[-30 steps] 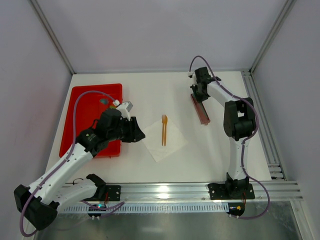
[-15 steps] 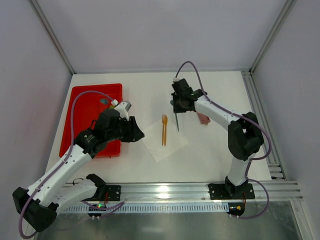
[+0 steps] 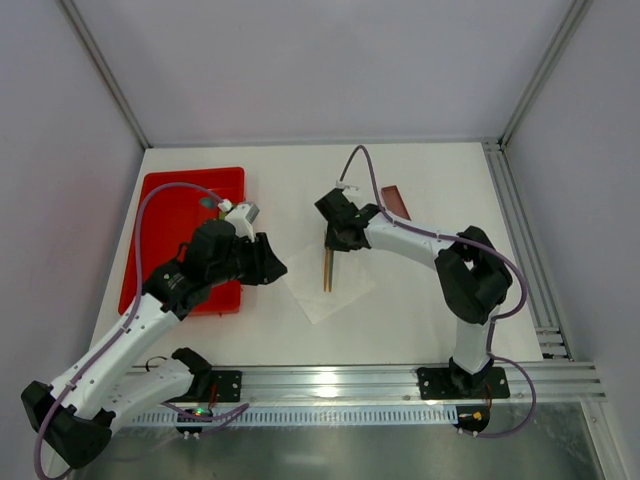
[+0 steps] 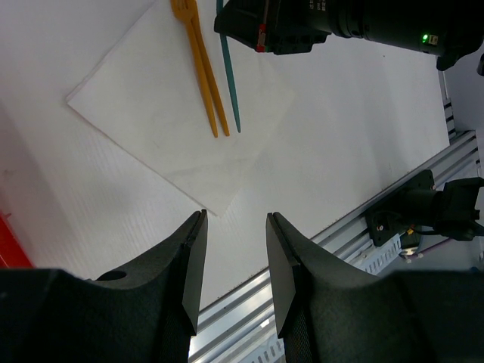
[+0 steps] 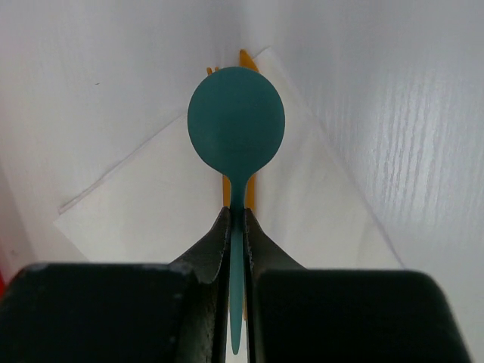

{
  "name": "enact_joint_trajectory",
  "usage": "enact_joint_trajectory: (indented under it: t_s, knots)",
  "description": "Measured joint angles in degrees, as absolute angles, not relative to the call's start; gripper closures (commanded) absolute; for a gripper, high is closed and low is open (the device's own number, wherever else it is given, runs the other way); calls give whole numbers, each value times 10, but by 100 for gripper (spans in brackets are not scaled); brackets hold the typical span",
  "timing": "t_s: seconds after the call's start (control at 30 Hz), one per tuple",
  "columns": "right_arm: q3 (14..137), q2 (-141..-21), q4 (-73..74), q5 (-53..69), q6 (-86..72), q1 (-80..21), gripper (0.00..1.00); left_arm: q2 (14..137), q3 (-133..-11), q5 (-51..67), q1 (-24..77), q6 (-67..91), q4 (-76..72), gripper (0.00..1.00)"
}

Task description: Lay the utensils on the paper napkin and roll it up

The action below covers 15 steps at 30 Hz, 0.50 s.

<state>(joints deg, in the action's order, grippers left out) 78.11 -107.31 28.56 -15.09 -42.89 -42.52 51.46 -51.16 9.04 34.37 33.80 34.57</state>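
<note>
Table [image 3: 400,312] is bearing napkin [image 3: 340,292], tray [image 3: 180,228] left of it; left gripper [image 4: 234,223] gaping, right gripper [image 5: 236,215] clamping spoon [image 5: 236,125].

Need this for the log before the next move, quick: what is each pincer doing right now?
Left pincer: open, holding nothing.
Right pincer: closed on the handle of the teal spoon.

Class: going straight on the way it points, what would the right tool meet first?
The right tool, through its green spoon, would likely meet the orange utensils on the paper napkin; depth unclear.
</note>
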Motion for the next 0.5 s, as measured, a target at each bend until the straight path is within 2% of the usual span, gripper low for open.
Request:
enact_joint_trajectory:
  t_s: [0.5]
  knots:
    - [776,-1118,273,-166,-468,-435,92,515,-512,90,344,338,345,59]
